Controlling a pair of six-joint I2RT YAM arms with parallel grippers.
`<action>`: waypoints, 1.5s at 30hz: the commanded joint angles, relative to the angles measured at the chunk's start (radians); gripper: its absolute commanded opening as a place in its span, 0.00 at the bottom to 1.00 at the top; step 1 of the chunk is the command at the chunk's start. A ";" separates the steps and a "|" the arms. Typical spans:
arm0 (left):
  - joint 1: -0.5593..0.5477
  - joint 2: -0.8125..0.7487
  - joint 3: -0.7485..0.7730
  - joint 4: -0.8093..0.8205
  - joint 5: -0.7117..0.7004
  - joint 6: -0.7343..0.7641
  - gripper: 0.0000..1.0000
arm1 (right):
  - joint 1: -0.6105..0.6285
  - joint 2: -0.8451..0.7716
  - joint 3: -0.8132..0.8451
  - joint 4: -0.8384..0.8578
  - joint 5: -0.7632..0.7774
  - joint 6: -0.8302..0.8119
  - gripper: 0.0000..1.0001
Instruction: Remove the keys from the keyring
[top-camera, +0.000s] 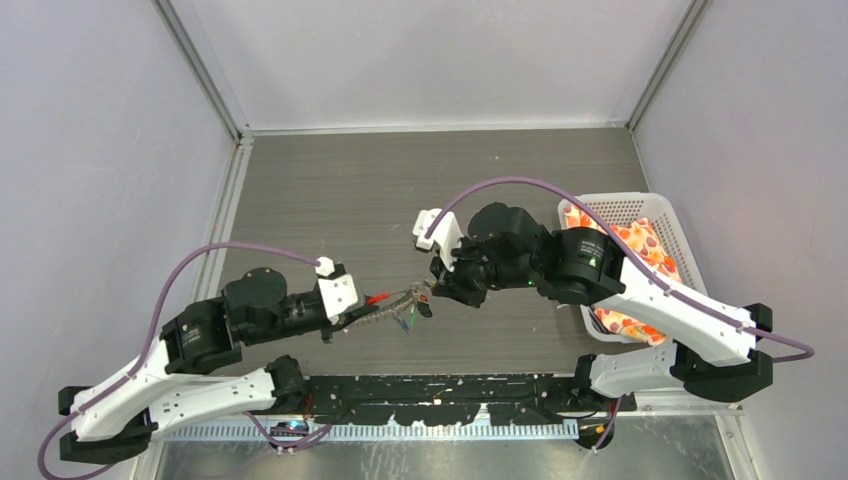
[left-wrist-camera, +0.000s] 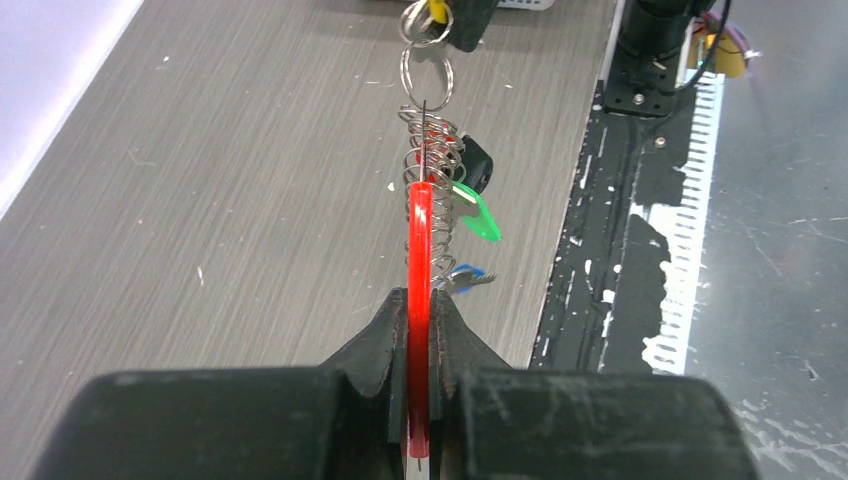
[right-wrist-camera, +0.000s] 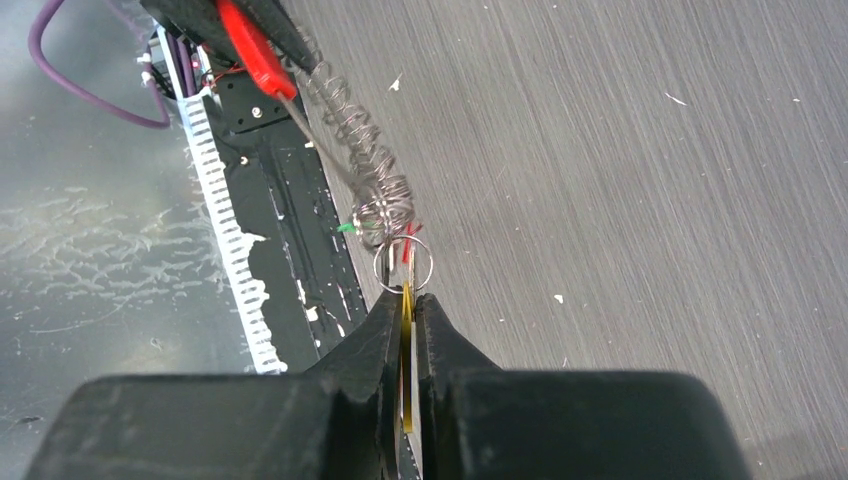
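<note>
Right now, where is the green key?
In the left wrist view, the green key hangs on the right side of the coiled keyring, between a black tag above it and a blue key nearer the left gripper.

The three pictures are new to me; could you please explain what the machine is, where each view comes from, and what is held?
These are two robot arms bolted to a table, each ending in a two-finger gripper. One picture looks down from above; the other two come from cameras on each wrist, looking along its fingers. The left gripper is shut on the red section of the keyring, a grey wire coil. The right gripper is shut on a yellow-tagged key at the coil's other end, so it stretches between them. Other keys, tagged green and blue, dangle from it. A white basket sits at the right.
</note>
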 joint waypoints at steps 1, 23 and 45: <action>-0.001 0.006 0.012 0.021 -0.092 0.032 0.01 | -0.004 -0.021 0.024 0.007 -0.021 -0.023 0.01; -0.015 0.053 -0.730 1.071 -0.513 -0.345 0.01 | -0.082 0.180 -0.109 -0.032 0.172 0.360 0.01; -0.014 -0.041 -0.922 1.313 -0.435 -0.407 0.56 | -0.140 0.279 -0.091 0.031 -0.109 0.267 0.01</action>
